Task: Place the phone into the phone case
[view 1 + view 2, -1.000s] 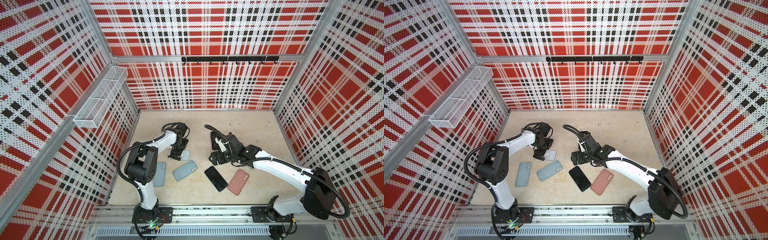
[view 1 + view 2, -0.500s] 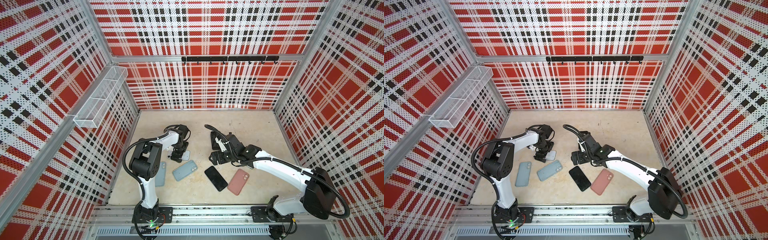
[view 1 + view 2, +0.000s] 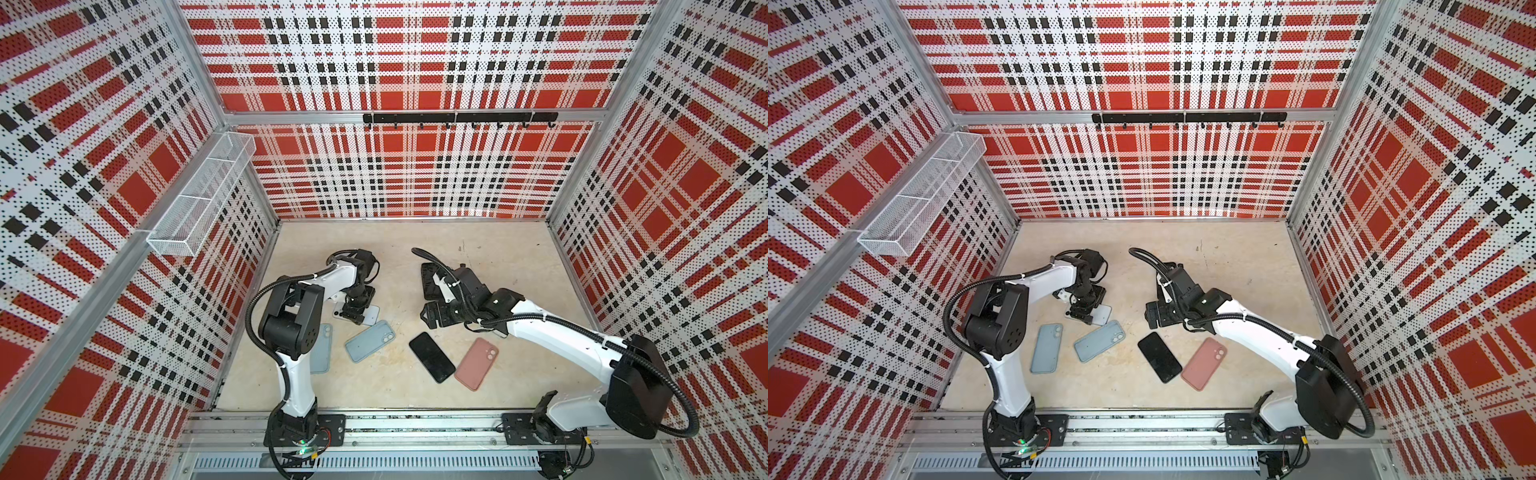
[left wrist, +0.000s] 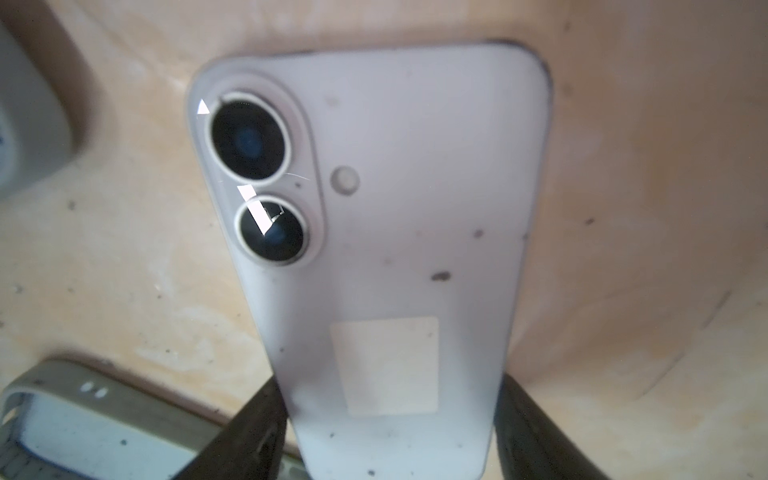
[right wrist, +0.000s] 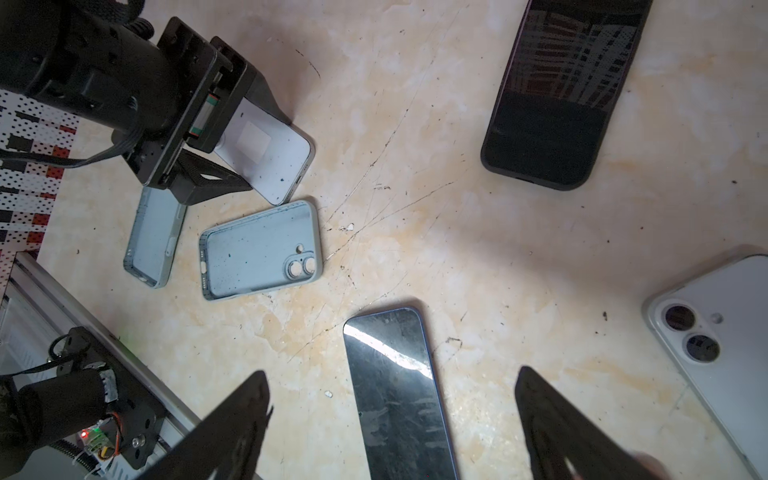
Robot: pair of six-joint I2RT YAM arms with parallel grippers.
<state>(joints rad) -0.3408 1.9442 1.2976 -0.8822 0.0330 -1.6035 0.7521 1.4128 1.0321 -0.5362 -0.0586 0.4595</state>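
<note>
Starting at the left wall, a wire basket (image 3: 199, 195) hangs above the counter (image 3: 478, 245). Nearest that wall, a first blue case (image 3: 1046, 348) lies flat on the counter with its hollow side up. The left arm hides part of it in the top left view.

Just to its right, the left gripper (image 4: 388, 382) is down over the white phone (image 4: 399, 187). The phone lies back up, its two lenses facing the wrist camera. The fingers (image 4: 249, 436) stand one at each long edge of the phone's lower end, right against it. They are pinching it. The phone rests flat on the counter, outside every case.

Toward the front from it, a second blue case (image 3: 370, 341) lies at a slant, hollow side up, very near the white phone's end.

Further right, a black phone (image 3: 431, 356) lies screen up. The right gripper (image 5: 390, 374) hovers above the counter near that phone's far end. In the right wrist view the phone shows between the fingers (image 5: 232, 424), which are spread wide and hold nothing.

A pink case (image 3: 476, 363) lies hollow side up just beside the black phone, on its right.

The right wrist view also shows a dark phone (image 5: 552, 95) lying screen up and a second white phone (image 5: 715, 345) lying back up. Both are on the counter near this gripper.
</note>
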